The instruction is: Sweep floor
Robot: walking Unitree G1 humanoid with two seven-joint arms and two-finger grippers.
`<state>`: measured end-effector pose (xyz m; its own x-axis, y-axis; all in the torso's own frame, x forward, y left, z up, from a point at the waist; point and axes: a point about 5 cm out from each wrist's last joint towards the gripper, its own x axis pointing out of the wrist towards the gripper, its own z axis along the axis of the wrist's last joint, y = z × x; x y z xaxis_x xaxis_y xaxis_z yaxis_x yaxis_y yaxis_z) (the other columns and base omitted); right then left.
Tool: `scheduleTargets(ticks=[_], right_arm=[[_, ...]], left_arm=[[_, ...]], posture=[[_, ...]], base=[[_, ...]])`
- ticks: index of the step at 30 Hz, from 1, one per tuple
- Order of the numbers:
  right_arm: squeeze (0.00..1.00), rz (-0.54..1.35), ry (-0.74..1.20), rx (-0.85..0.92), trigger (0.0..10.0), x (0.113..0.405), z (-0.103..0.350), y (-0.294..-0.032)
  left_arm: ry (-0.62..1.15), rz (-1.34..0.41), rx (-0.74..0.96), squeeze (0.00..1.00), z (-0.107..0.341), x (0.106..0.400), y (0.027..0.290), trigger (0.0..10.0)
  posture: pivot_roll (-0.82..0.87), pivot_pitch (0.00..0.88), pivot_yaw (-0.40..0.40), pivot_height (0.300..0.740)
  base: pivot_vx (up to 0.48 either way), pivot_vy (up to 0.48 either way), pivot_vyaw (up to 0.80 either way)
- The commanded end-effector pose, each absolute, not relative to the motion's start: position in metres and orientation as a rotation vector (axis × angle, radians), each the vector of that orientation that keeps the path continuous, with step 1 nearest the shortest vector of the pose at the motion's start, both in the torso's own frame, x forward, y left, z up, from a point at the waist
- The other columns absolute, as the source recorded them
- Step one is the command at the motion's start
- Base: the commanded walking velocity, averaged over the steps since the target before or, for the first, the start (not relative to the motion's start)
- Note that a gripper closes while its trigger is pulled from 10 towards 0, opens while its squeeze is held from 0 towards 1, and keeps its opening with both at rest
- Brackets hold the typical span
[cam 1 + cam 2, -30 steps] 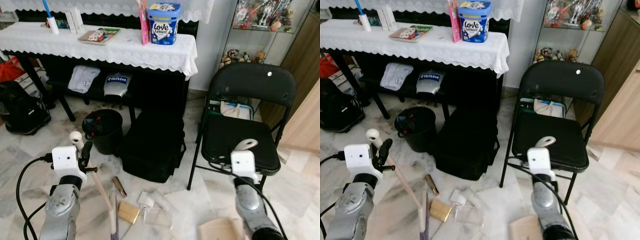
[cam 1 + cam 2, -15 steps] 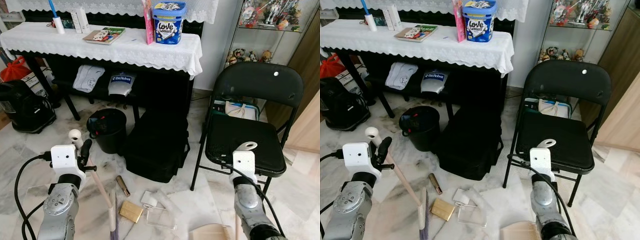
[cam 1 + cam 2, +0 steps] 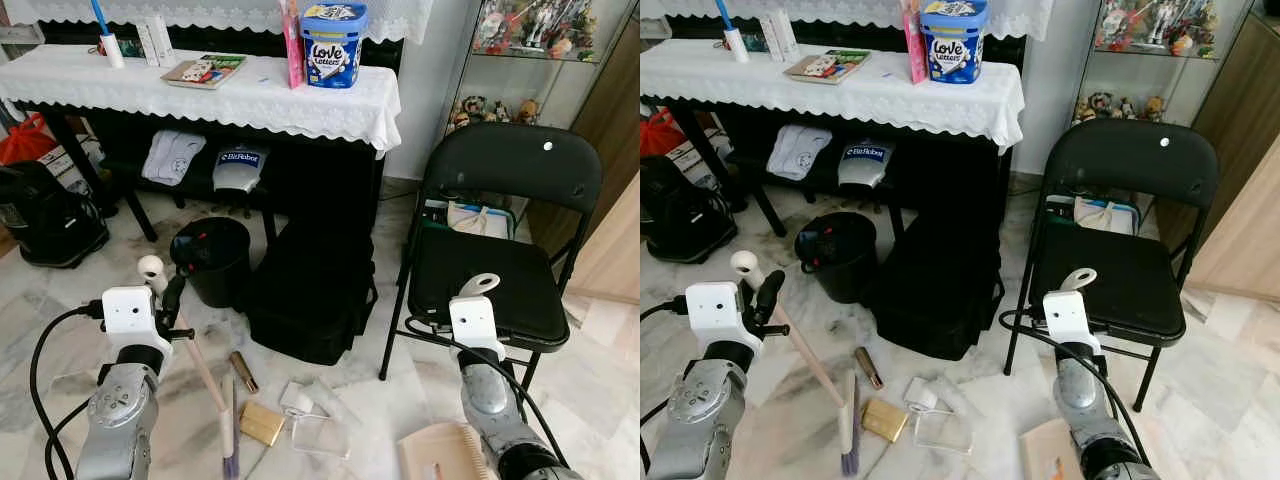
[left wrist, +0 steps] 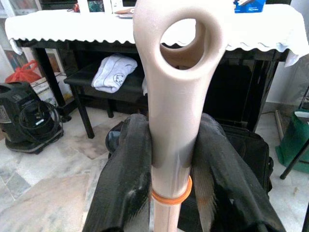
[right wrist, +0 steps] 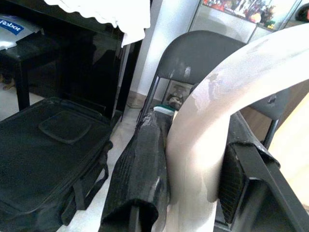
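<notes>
Marble floor [image 3: 60,330]; left hand [image 4: 171,159] clamps broom [image 3: 205,375]

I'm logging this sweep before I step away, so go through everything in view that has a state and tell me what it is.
Left tool: shut on the broom handle.
Right tool: shut on the dustpan handle.
Broom: slanted, bristles down on the floor.
Dustpan: low by the floor.
Folding chair: unfolded, upright, seat bare.
Black bin: upright, no lid.
Black bag: lying flat, closed.
Litter: scattered on the floor, unswept.
</notes>
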<state>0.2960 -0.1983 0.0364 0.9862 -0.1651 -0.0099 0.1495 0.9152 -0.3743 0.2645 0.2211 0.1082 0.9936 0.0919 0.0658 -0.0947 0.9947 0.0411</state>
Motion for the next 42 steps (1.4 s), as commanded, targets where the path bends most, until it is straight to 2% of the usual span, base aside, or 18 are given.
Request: scheduleTargets(ticks=[1, 15, 29, 42], right_arm=[[0.0, -0.169, 0.026, -0.394, 10.0, 0.298, 0.04, -0.2], [0.0, -0.199, 0.045, -0.415, 10.0, 0.298, 0.04, -0.211], [0.0, -0.301, 0.116, -0.252, 10.0, 0.298, 0.036, -0.224], [0.0, -0.305, 0.097, -0.21, 10.0, 0.301, 0.04, -0.222]], left_arm=[[-0.121, 0.09, 0.041, 0.0, 0.121, 0.268, 0.221, 10.0], [-0.119, 0.08, 0.037, 0.0, 0.121, 0.268, 0.219, 10.0], [-0.116, 0.076, 0.032, 0.0, 0.12, 0.269, 0.217, 10.0], [-0.118, 0.068, 0.021, 0.0, 0.12, 0.269, 0.215, 10.0]], posture=[[0.04, 0.0, 0.043, 0.74], [0.04, 0.0, 0.046, 0.74], [0.04, 0.0, 0.04, 0.74], [0.04, 0.0, 0.039, 0.74]], base=[[0.0, 0.0, 0.0], [0.0, 0.0, 0.0], [0.0, 0.0, 0.0], [0.0, 0.0, 0.0]])
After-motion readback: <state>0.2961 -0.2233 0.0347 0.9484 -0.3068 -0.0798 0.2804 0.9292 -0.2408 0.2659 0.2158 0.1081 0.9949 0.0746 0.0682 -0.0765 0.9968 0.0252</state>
